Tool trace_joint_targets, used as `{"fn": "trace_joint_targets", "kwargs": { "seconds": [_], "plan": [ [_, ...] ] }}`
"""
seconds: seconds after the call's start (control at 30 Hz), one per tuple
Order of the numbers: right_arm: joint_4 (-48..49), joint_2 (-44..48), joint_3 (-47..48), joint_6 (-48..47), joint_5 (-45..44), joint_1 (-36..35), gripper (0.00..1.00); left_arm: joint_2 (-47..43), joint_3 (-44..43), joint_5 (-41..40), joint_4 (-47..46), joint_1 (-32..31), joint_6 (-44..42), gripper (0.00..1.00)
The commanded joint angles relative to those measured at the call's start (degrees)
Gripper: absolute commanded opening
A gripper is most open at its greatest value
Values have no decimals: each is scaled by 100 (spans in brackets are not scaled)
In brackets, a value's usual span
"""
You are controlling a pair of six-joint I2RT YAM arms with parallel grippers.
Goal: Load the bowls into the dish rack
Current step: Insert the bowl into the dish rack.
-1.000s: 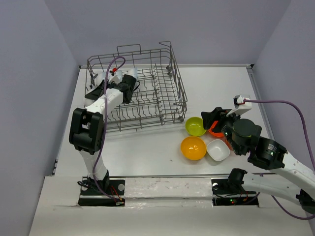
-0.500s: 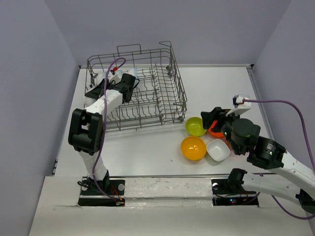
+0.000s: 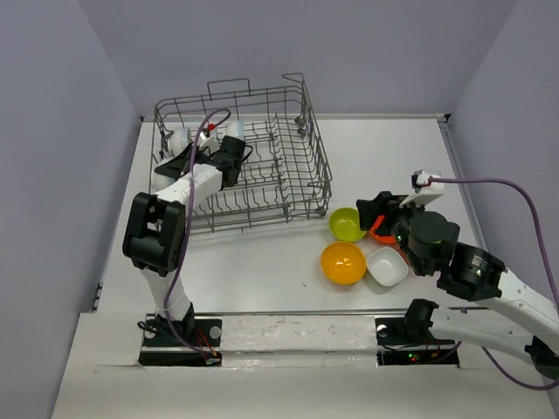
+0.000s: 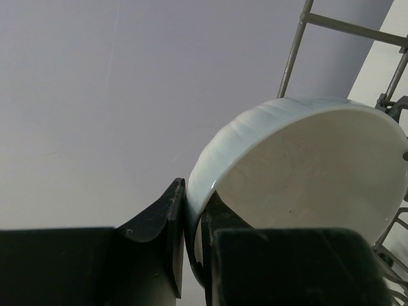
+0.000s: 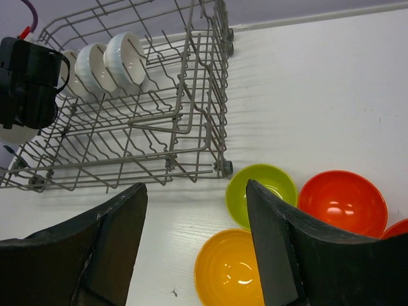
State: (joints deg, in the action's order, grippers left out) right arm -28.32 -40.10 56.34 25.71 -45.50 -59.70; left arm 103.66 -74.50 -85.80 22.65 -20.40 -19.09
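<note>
L gripper (image 4: 191,197) is inside the large grey wire dish rack (image 3: 319,161), L-rear part. Jaws narrow, pinched on rim of a glossy white round plastic bowl (image 4: 306,172). Bowl juts ahead of the fingers, tilted nearly on edge, mouth toward cam, faint ribbing on outer wall.

Key relation: three white bowls (image 5: 105,60) stand on edge in a row by rack's far wall, close to L gripper. Judged next move: lower held bowl rim-first between upright tines beside that row, then release. Slick plastic + thin rim pinch, so it could swivel.

Rack: thin metal wire, tall sides w/ handle loops.

R of rack, on white table (image 3: 262,262): lime green bowl (image 3: 347,224), orange-yellow bowl (image 3: 342,263), squarish white bowl (image 3: 386,266), red-orange bowl (image 5: 343,203). All mouth up, bunched close.

R gripper (image 5: 194,188): jaws wide, empty, hovers over that bunch. R arm far nearer them than L
</note>
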Motion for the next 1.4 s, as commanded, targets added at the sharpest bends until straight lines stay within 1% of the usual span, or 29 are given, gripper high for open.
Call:
{"fn": "trace_joint_targets", "kwargs": {
  "seconds": [0.0, 0.37, 0.83, 1.07, 1.13, 1.17, 1.37],
  "plan": [
    [230, 72, -17, -23, -214, -15, 69, -65, 146, -402, -341, -218, -130, 0],
    [212, 98, -44, -5, -276, -15, 69, 14, 471, -499, -745, -596, -516, 0],
    [195, 46, -44, -5, -346, -15, 70, 260, 515, -367, -815, -737, -622, 0],
    [160, -86, -26, -5, -346, -15, 70, 392, 480, -350, -824, -781, -631, 0],
    [160, -139, -18, -23, -337, -15, 71, 427, 472, -350, -842, -798, -648, 4],
    [151, -165, -9, -31, -337, -15, 72, 453, 463, -367, -842, -816, -648, 5],
    [98, -622, 88, -5, -258, -15, 74, 498, 436, -306, -833, -834, -622, 5]
  ]
}}
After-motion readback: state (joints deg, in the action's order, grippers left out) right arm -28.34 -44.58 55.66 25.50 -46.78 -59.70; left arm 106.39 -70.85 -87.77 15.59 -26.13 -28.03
